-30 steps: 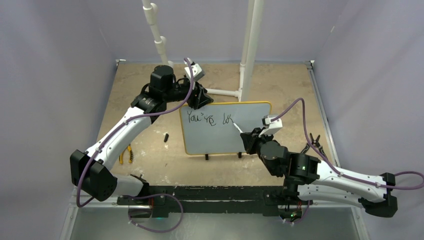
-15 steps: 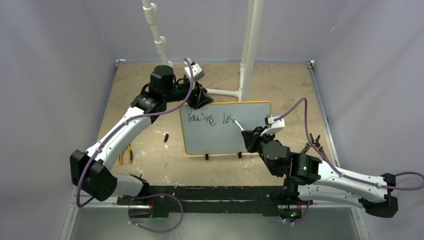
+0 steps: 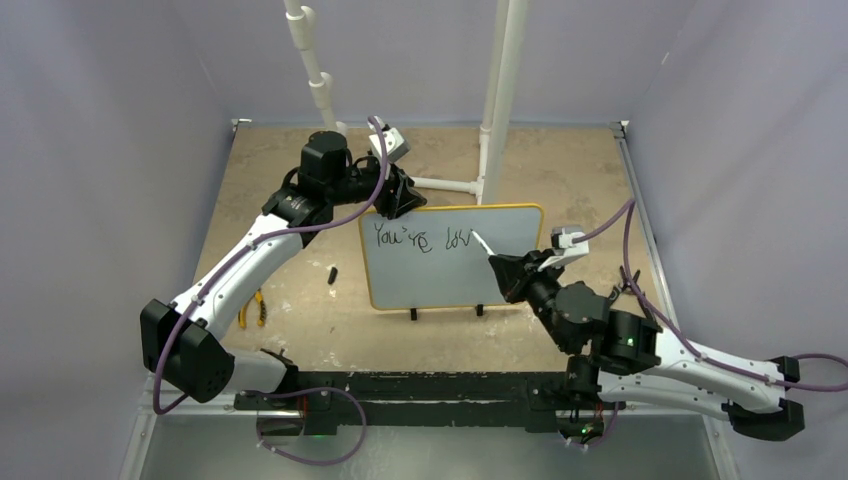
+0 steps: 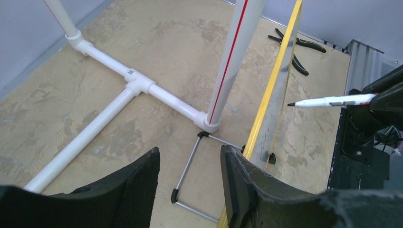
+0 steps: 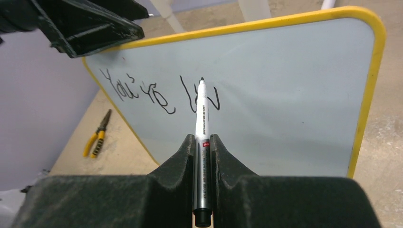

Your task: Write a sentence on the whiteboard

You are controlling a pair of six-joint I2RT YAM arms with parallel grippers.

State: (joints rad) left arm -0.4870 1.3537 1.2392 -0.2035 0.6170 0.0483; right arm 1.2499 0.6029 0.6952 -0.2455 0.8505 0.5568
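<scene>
Yellow framing rims the whiteboard, which stands upright on two small black feet in the middle of the top external view, on the tan table. The sentence so far runs along its upper left as "You're lov". The left gripper sits at the board's upper left corner. From the lower right, the right gripper is clamped on a white marker angled up and left toward the last letter. Yellow-handled pliers and a small black cap-like piece lie left of the board, and white pipes rise behind it. In the left wrist view the two black fingers at the bottom stand apart with nothing between them; the board's yellow edge runs down the right of centre to the right-hand finger, though contact cannot be told. The marker's black tip points at the board face from the right. In the right wrist view the fingers pinch the marker barrel at lower centre, its tip lying over the "v"; whether it touches is unclear.
</scene>
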